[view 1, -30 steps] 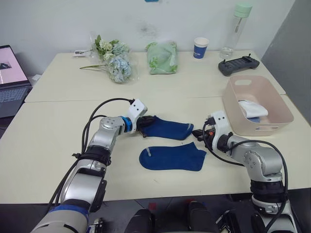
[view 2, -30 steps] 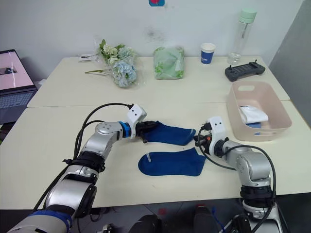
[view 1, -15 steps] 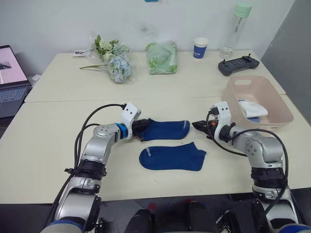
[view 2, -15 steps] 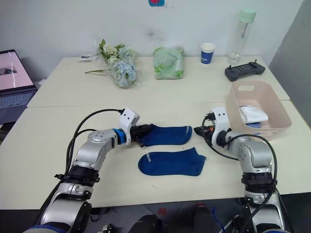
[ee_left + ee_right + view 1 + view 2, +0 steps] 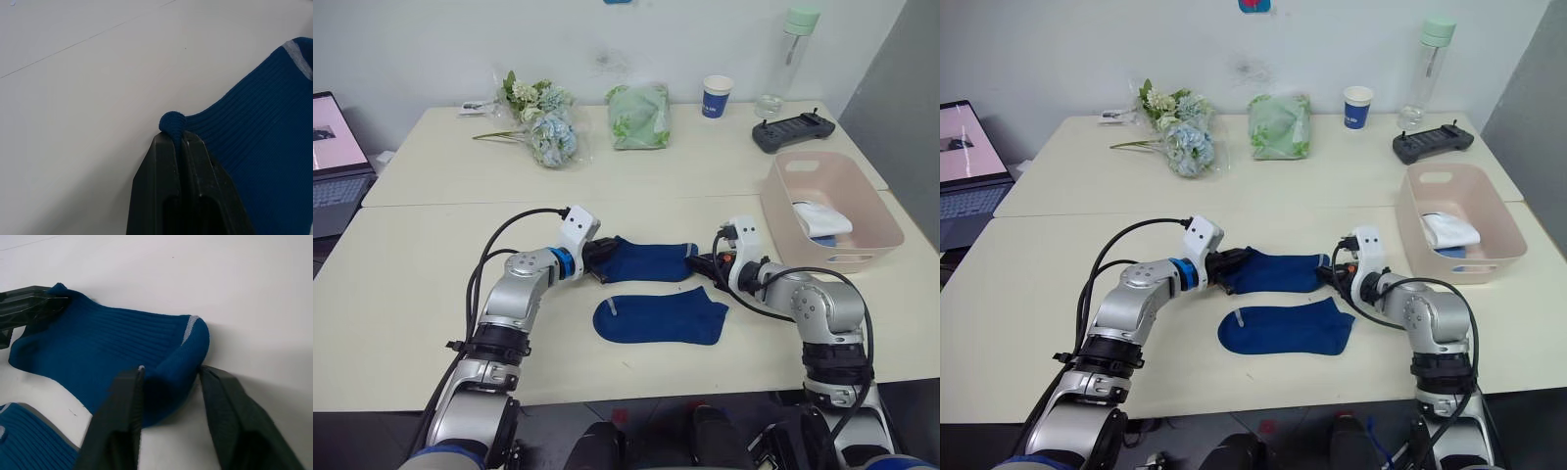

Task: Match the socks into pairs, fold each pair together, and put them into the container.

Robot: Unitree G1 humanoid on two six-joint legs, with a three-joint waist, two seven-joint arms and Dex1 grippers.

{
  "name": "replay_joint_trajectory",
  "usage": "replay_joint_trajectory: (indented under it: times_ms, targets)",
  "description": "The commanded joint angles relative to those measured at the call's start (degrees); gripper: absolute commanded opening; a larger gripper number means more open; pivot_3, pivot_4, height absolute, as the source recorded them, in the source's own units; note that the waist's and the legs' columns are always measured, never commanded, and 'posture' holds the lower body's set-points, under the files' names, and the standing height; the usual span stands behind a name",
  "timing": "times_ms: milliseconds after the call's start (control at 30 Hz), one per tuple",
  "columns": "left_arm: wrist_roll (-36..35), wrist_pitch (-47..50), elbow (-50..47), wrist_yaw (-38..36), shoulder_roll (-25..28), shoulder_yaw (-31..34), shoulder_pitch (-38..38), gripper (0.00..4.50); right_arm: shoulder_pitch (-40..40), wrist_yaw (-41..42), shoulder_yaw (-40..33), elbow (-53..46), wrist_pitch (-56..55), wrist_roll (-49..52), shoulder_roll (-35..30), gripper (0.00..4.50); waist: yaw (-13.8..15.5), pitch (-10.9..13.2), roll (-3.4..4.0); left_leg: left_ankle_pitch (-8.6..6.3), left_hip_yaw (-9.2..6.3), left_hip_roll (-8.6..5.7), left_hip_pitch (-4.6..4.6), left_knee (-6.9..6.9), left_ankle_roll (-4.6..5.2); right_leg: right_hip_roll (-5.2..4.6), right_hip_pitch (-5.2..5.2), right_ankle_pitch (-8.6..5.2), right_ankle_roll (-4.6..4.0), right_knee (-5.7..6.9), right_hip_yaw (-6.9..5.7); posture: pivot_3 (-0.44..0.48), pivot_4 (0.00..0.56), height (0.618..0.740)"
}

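Our left gripper (image 5: pixel 178 139) pinches the far navy sock (image 5: pixel 646 259); our right gripper (image 5: pixel 171 382) jaws straddle its toe end, open.

Ribbed knit navy sock (image 5: pixel 112 342), matt table (image 5: pixel 73 98)

laptop (image 5: pixel 335 162) cut by frame edge, socks in container (image 5: pixel 822 221) partly hidden

Pale table (image 5: pixel 421 294); two navy socks (image 5: pixel 661 317), pink container (image 5: pixel 862 245), flowers (image 5: pixel 540 122), green bundle (image 5: pixel 640 116), blue cup (image 5: pixel 716 97)
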Motion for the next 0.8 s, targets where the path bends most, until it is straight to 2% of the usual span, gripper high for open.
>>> replay_joint_trajectory:
  times_ms: [33, 100, 367, 533, 667, 800]
  targets:
    - [-0.63, -0.25, -1.99, 0.18, 0.7, 0.68, -0.51, 0.0, -0.45, 0.36, -0.55, -2.47, -0.51, 1.38, -0.15, 0.67, 0.01, 0.0, 0.0, 0.0, 0.0, 0.0, 0.0, 0.0, 0.0, 0.0, 0.0, 0.0, 0.0, 0.0, 0.0, 0.0, 0.15, 0.74]
    - [-0.76, 0.02, -2.4, 0.29, 0.64, 0.74, -0.41, 0.0, -0.8, 0.63, -0.55, -1.78, -0.91, 1.27, -0.57, 0.03, 0.01, 0.0, 0.0, 0.0, 0.0, 0.0, -0.01, 0.0, 0.0, 0.0, 0.0, 0.0, 0.0, 0.0, 0.0, 0.0, 0.15, 0.74]
    - [-2.82, 5.3, -8.97, 3.58, -0.48, 2.31, 1.83, 0.0, -4.13, 1.9, -2.11, 1.99, -3.49, 0.76, -2.83, 0.03, -0.01, 0.0, 0.0, 0.0, 0.02, 0.0, 0.0, 0.0, 0.0, 0.0, -0.01, 0.0, 0.0, 0.0, 0.02, 0.0, 0.15, 0.74]
    - [-9.23, 23.31, -29.29, 15.25, -8.49, 5.91, 9.85, 0.0, -11.09, 6.26, -1.1, 13.2, -9.99, -1.47, -7.37, 0.03, -0.03, 0.0, 0.0, 0.0, 0.06, 0.05, -0.04, 0.0, 0.01, -0.04, -0.02, 0.0, 0.0, -0.04, 0.09, 0.0, 0.15, 0.74]
    - [-11.27, 32.16, -36.79, 22.7, -14.17, 6.43, 13.92, 0.0, -14.32, 9.04, 1.87, 20.03, -14.8, -3.34, -6.94, 0.03, -0.08, 0.0, 0.0, 0.0, 0.06, 0.04, 0.0, -0.03, 0.0, 0.02, -0.02, 0.0, 0.0, 0.01, 0.05, 0.0, 0.15, 0.74]
    - [-12.65, 35.95, -38.56, 27.21, -18.45, 7.43, 14.98, 0.0, -16.65, 11.36, 4.57, 25.82, -19.33, -5.7, -5.99, 0.03, 0.02, 0.0, 0.0, 0.0, 0.1, 0.03, 0.0, 0.02, 0.0, 0.01, -0.02, 0.0, 0.0, 0.08, 0.1, 0.0, 0.15, 0.74]
